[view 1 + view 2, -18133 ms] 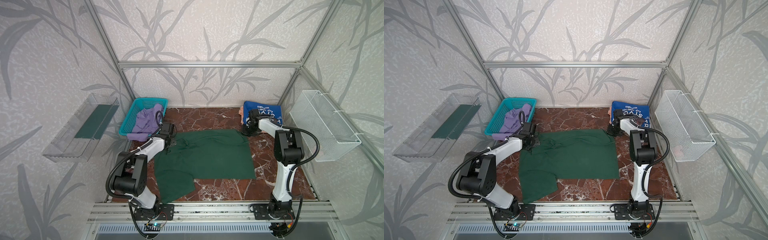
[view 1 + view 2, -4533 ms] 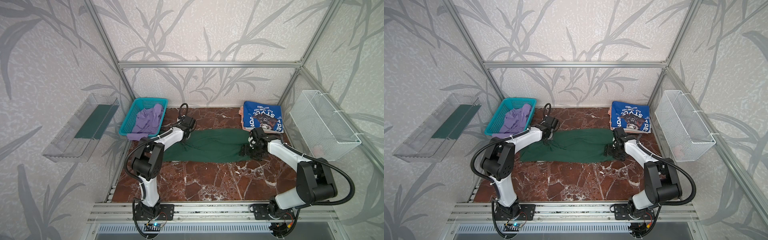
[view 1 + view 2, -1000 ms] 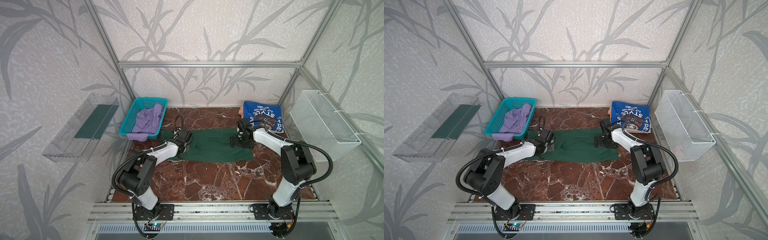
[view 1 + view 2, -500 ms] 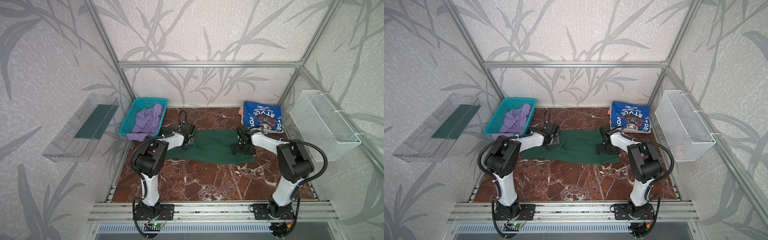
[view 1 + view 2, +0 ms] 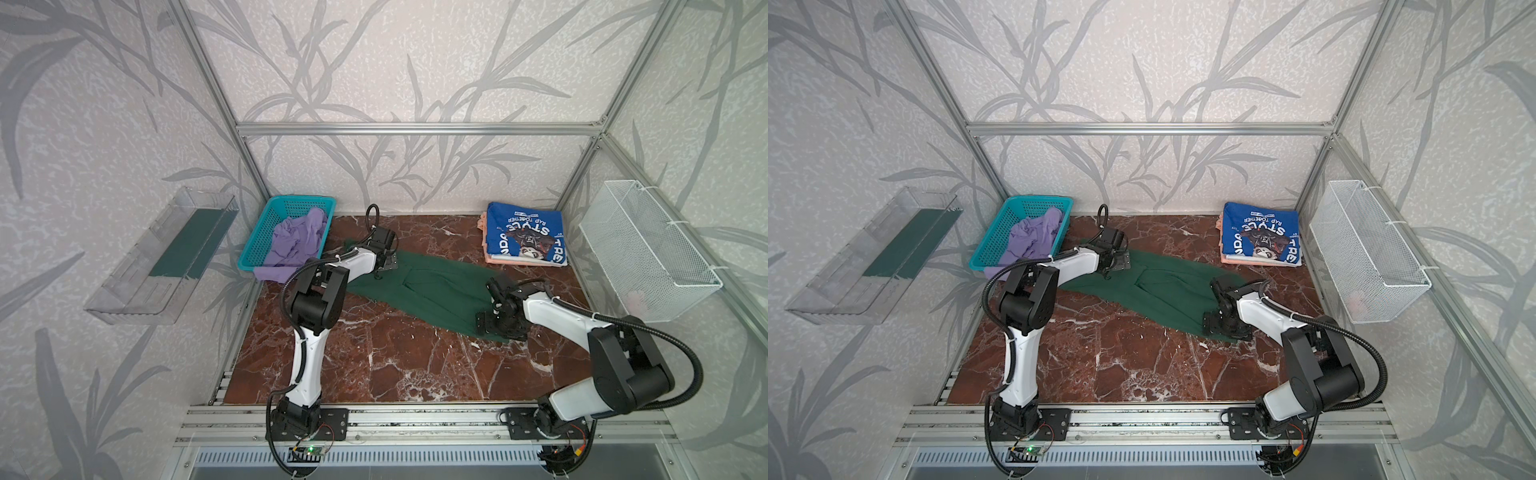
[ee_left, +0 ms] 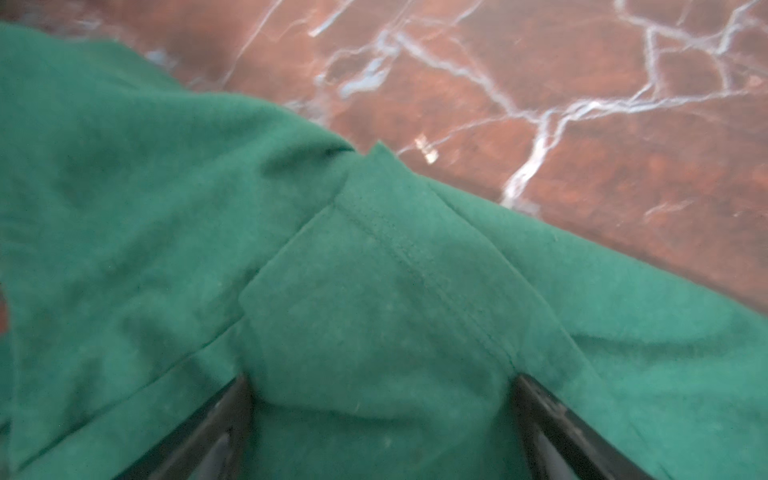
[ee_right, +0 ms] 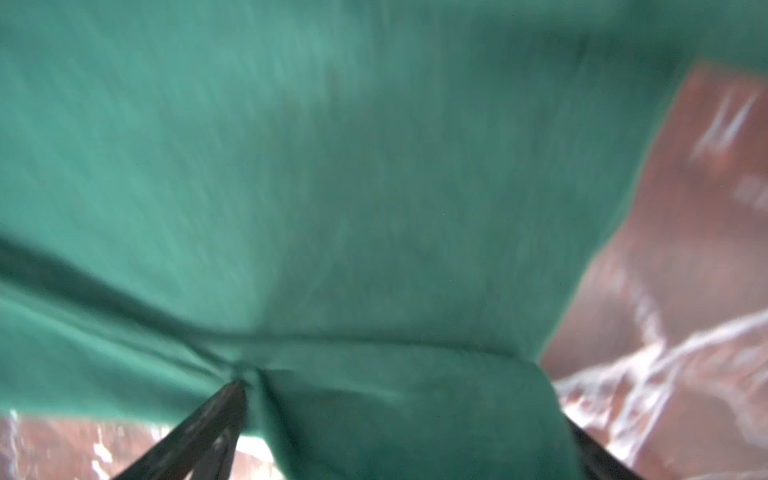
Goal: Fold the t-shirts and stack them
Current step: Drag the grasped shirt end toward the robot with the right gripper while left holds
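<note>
The dark green t-shirt [image 5: 432,291] [image 5: 1158,286] lies folded into a long strip, slanting from back left to front right on the marble table [image 5: 395,365]. My left gripper [image 5: 384,266] [image 6: 382,399] is pressed onto its back-left end, open, with cloth bulging between the fingers [image 6: 226,411]. My right gripper [image 5: 498,330] [image 7: 399,415] sits on the front-right end, also open, with cloth between its fingers [image 7: 216,415]. The lavender t-shirt [image 5: 297,241] lies crumpled in the turquoise basket [image 5: 286,205]. The blue t-shirt [image 5: 525,239] lies folded on the peach t-shirt [image 5: 483,222] at back right.
A white wire basket [image 5: 648,245] hangs on the right wall and a clear plastic tray [image 5: 166,257] on the left wall. Aluminium frame posts stand at the back corners. The lavender cloth spills over the turquoise basket's front edge onto the table.
The right gripper has slid toward the front of the table, dragging the green strip's right end with it, so the strip now lies slanted. The left gripper stays at the back-left end.
</note>
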{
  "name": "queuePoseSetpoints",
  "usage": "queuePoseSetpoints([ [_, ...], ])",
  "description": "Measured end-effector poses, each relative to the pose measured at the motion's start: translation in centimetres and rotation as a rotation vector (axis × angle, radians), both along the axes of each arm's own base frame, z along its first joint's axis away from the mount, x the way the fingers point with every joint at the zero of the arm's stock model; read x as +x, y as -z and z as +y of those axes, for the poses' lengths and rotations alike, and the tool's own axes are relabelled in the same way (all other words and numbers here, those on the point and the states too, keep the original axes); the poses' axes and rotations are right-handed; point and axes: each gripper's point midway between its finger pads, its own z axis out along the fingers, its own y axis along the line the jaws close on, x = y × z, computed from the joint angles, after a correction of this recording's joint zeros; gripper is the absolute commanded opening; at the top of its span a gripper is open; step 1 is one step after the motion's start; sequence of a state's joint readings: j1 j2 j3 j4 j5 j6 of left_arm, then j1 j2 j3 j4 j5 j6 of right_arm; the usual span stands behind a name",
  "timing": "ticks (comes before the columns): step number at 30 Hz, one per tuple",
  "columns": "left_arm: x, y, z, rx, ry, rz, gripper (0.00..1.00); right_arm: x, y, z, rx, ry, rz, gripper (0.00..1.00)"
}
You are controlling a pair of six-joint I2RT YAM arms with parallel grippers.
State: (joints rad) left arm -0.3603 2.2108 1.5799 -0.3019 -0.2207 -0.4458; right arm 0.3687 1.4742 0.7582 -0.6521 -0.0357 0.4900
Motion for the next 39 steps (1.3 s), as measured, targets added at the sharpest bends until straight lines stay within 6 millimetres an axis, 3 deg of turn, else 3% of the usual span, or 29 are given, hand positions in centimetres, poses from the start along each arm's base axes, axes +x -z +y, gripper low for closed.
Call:
queuePoseSetpoints([
  [5, 3.4, -0.4, -1.6, -0.047, 0.064, 0.025, 0.97, -1.8, -0.1, 0.3, 0.038, 0.017, 0.014, 1.00],
  [16, 3.2, -0.5, -1.5, 0.023, 0.172, 0.048, 0.97, -2.4, -1.9, 0.2, 0.055, 0.025, -0.010, 0.99],
  [19, 2.4, -1.2, -0.9, 0.038, 0.164, 0.040, 0.97, -1.8, -2.5, 0.1, 0.045, 0.022, -0.028, 1.00],
  [27, -2.4, -5.3, 0.4, -0.028, 0.142, -0.065, 0.97, 0.7, -3.4, -0.2, -0.018, -0.008, -0.067, 0.92],
  [30, -2.4, -6.1, 0.2, -0.055, 0.141, -0.104, 0.97, 1.2, -2.7, -0.7, -0.058, -0.021, -0.049, 0.84],
  [36, -1.7, -5.4, 0.0, -0.054, 0.142, -0.102, 0.97, 2.0, -1.9, -0.9, -0.092, -0.050, -0.025, 0.50],
  [39, -0.8, -5.0, -0.1, -0.039, 0.135, -0.094, 0.97, 2.1, -1.7, -0.9, -0.095, -0.061, -0.020, 0.46],
])
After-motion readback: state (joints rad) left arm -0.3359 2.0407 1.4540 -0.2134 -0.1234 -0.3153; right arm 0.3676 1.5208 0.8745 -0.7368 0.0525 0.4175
